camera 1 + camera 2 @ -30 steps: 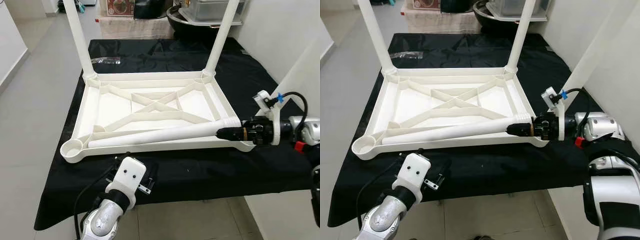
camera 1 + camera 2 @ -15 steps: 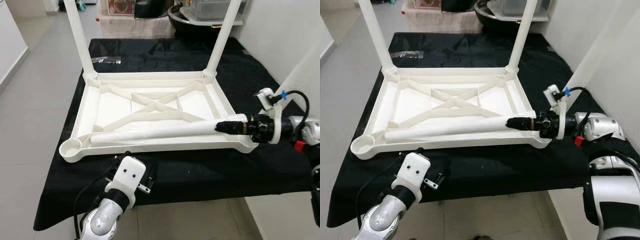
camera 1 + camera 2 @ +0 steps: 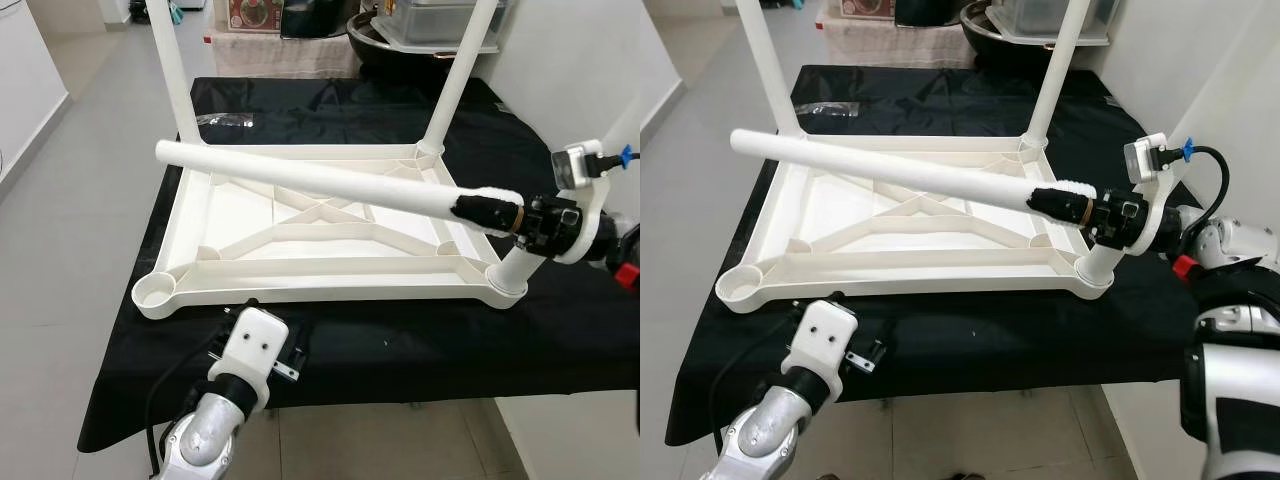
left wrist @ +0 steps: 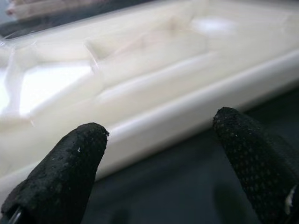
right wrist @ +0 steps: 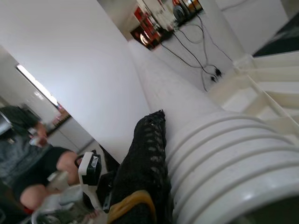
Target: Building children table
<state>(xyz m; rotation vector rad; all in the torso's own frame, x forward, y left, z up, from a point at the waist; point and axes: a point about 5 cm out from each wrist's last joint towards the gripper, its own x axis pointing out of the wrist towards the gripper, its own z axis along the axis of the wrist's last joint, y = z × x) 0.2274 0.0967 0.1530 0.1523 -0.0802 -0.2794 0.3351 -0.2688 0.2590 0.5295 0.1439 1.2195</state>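
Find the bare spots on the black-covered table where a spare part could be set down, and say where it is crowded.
Bare black cloth runs along the near edge, between the upturned tabletop and the left gripper. Another strip lies behind the two upright legs, apart from a small packet. The right corner is crowded: the right gripper holds the loose leg there.

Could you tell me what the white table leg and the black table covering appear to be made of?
Table leg: likely moulded plastic, smooth matt white with a ribbed end, held by the right end effector. Black covering: apparently fabric, matt, draping and creasing.
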